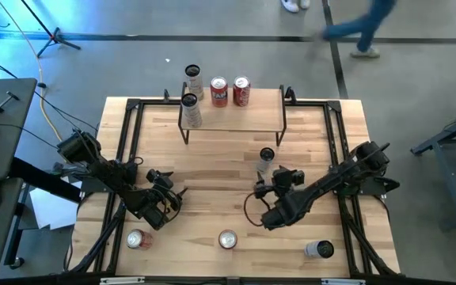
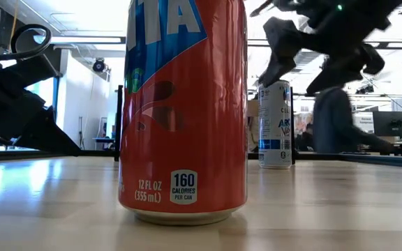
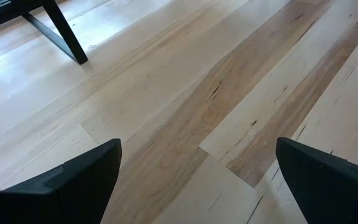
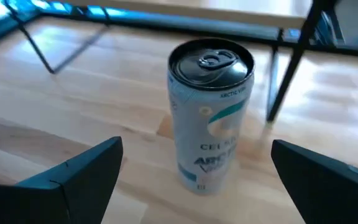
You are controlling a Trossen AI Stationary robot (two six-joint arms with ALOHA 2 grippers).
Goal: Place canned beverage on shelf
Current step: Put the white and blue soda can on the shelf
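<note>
The shelf (image 1: 232, 115) already carries three cans; a fourth stands behind it. The right gripper (image 1: 269, 190), jaws wide and empty, hangs just near of the white can (image 1: 266, 162) on the table. Grasp and placement remain.

table (image 3: 185, 112): pale smooth wood (visible grain) | can (image 4: 211, 115): glossy metal

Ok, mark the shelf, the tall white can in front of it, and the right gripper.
shelf (image 1: 232, 117): high view, bare top board.
tall white can (image 4: 211, 112): right wrist view, side wall.
right gripper (image 1: 266, 188): high view, between its open fingertips.
</note>
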